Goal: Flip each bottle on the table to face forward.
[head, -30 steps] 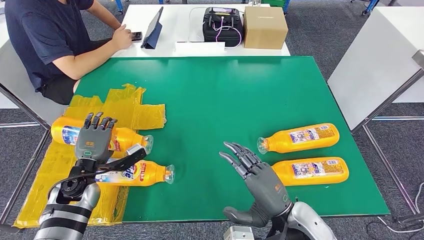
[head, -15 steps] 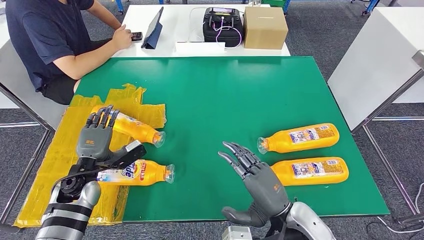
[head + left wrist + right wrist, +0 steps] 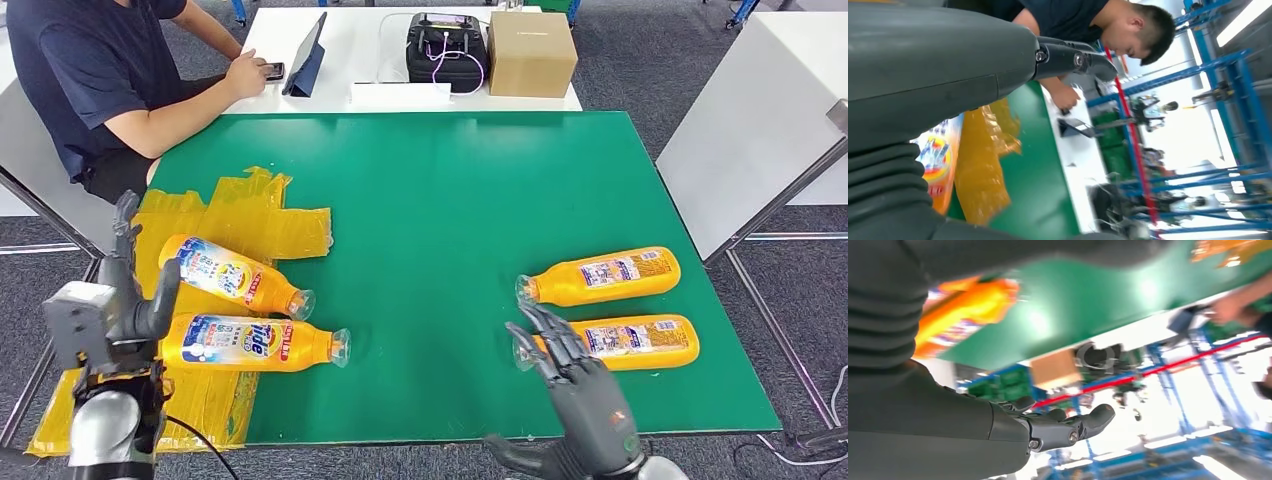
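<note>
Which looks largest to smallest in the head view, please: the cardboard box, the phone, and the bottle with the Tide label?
1. Tide bottle, though it lies nearer the camera.
2. Cardboard box.
3. Phone, clearly smallest.

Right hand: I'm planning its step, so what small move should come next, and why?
Probably draw the right hand back and to the right, away from the nearer right-side orange plastic bottle. That bottle and the farther orange one lie with small white back labels up, while the hand hovers open, its fingers spread at the nearer bottle's neck, holding nothing.
</note>
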You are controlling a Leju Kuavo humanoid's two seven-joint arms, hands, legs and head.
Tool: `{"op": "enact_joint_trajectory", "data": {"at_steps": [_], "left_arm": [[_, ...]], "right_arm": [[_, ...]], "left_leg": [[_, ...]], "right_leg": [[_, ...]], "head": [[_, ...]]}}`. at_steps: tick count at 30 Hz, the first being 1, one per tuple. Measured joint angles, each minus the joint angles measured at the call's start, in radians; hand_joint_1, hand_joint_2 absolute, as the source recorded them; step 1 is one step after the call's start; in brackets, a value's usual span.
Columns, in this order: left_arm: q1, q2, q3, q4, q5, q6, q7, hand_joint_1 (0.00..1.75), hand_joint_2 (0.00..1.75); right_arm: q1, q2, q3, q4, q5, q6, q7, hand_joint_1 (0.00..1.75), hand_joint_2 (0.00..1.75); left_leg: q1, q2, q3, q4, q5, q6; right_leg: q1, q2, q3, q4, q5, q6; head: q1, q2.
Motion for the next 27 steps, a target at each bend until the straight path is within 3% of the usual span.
{"op": "enact_joint_trajectory", "data": {"at_steps": [6,9,13,16,19,27], "left_arm": [[0.169,-0.015,0.012,-0.181,0.221,-0.091,-0.063,0.00,0.00],[0.271,-0.022,0.011,-0.251,0.249,-0.143,-0.092,0.00,0.00],[0.366,-0.026,0.005,-0.300,0.245,-0.186,-0.102,0.00,0.00],[0.397,-0.026,0.004,-0.315,0.250,-0.202,-0.102,0.00,0.00],[0.408,-0.026,0.005,-0.322,0.254,-0.208,-0.103,0.00,0.00],[0.405,-0.026,0.005,-0.326,0.266,-0.231,-0.095,0.00,0.00]], "right_arm": [[0.174,-0.091,-0.184,-0.048,-0.022,-0.029,0.047,0.00,1.75],[0.259,-0.098,-0.348,-0.054,-0.097,0.066,-0.005,0.00,1.75],[0.305,-0.064,-0.575,-0.041,-0.141,0.247,-0.087,0.00,1.75],[0.302,-0.035,-0.706,-0.010,-0.151,0.335,-0.115,0.00,1.75],[0.294,-0.018,-0.782,0.017,-0.152,0.362,-0.125,0.00,1.75],[0.245,0.008,-0.840,0.087,-0.127,0.420,-0.118,0.00,1.75]], "left_leg": [[0.000,0.000,0.001,0.000,-0.001,0.001],[0.000,0.000,0.001,0.000,-0.002,0.001],[-0.001,0.000,0.001,0.000,-0.002,0.001],[-0.001,0.000,0.003,0.000,-0.003,0.001],[0.000,0.000,0.004,0.000,-0.004,0.001],[0.000,0.001,0.005,0.000,-0.003,0.001]], "right_leg": [[0.000,0.000,0.000,0.000,-0.001,0.001],[0.000,0.001,0.000,-0.001,-0.001,0.001],[0.000,0.001,-0.002,-0.001,-0.001,0.001],[0.000,0.001,-0.004,-0.001,-0.002,0.001],[0.000,0.001,-0.004,-0.001,-0.002,0.001],[0.000,0.001,0.003,-0.001,-0.001,0.001]], "head": [[0.000,0.000],[0.000,0.000],[0.000,0.000],[0.000,0.000],[0.000,0.000],[-0.001,0.000]]}}
